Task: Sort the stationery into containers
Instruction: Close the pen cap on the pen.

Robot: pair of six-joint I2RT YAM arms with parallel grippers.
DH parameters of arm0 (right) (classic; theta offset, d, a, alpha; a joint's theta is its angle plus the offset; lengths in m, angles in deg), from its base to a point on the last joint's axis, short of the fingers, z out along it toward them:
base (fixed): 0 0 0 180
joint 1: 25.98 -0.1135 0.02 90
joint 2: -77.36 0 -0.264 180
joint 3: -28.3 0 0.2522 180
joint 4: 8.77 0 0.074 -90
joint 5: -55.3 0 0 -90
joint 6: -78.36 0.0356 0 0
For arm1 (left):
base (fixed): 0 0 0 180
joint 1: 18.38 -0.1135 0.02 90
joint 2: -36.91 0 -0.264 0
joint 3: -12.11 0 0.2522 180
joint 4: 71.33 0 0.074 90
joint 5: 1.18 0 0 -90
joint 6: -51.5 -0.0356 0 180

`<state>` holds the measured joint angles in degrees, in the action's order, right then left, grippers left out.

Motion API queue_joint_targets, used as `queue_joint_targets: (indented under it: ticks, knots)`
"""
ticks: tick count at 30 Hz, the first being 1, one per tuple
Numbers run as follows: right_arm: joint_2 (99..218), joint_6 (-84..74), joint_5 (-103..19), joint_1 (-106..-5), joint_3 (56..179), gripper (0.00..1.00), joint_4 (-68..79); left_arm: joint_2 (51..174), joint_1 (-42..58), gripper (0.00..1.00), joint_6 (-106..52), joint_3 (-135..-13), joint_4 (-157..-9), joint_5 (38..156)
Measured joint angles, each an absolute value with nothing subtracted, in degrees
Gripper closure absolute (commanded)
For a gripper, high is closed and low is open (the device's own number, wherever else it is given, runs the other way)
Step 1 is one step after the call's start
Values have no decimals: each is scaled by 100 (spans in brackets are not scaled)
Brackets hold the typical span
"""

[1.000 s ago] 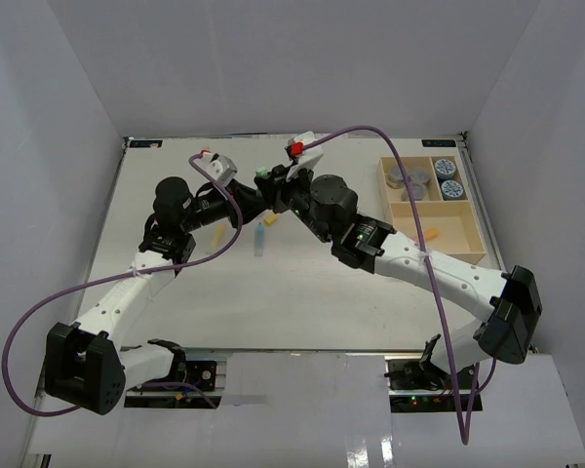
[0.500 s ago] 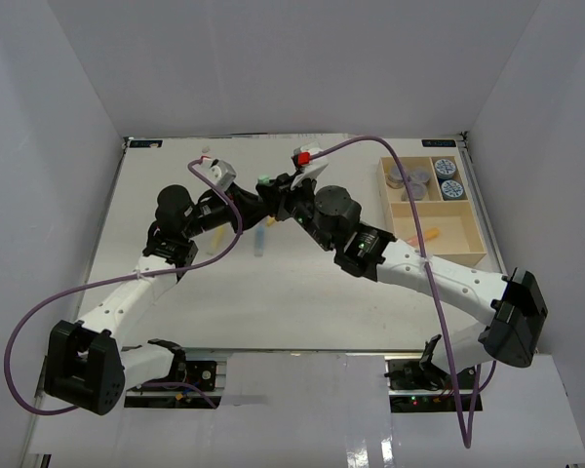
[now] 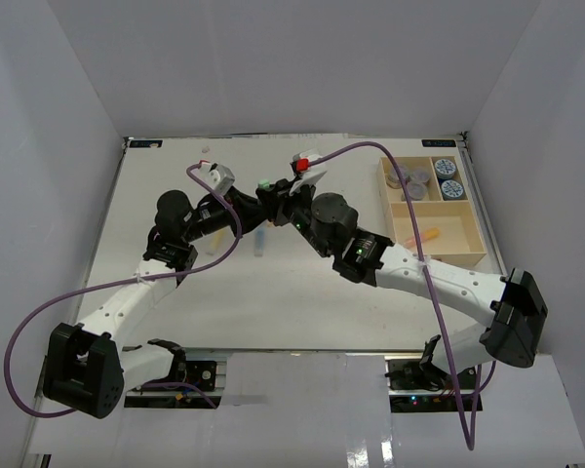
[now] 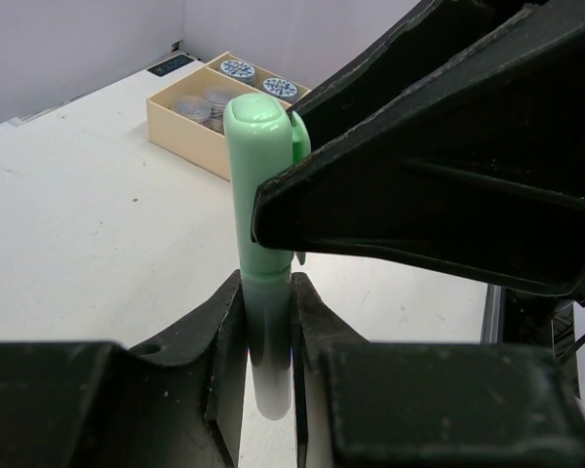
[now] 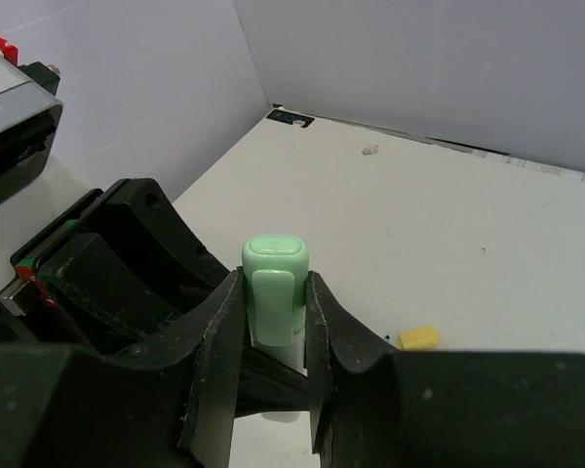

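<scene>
A green marker (image 3: 264,183) with a pale body is held off the table between both grippers, left of the table's middle. My left gripper (image 4: 266,292) is shut on its pale body (image 4: 263,331). My right gripper (image 5: 275,292) is shut on its green cap (image 5: 275,278) from the opposite side. The wooden tray (image 3: 468,255) stands at the far right, holding grey rolls (image 3: 409,178), blue-and-white rolls (image 3: 447,178) and an orange marker (image 3: 421,236) in the larger section.
A yellow marker (image 3: 217,237) and a blue marker (image 3: 260,239) lie on the table under the grippers. A small yellow block (image 5: 418,337) lies on the table in the right wrist view. Purple cables arch over both arms.
Both grippers and the green marker have shifted slightly nearer the camera. The right arm's wrist has moved slightly toward the front.
</scene>
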<state>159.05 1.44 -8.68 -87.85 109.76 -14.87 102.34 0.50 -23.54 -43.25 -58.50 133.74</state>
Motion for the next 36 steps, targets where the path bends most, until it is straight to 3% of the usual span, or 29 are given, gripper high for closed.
queue_joint_targets:
  ticks: [16,24,36]
  knots:
    - [15813,520,-912,-8796,10686,90,-1537,10182,82,100,-2228,-4078,-5717,13383]
    - [15726,614,-870,-8831,10587,74,-1535,10173,85,100,-2197,-4035,-5686,13492]
    - [15580,428,-866,-8894,10524,59,-1511,10199,120,100,-2258,-4041,-5581,13610]
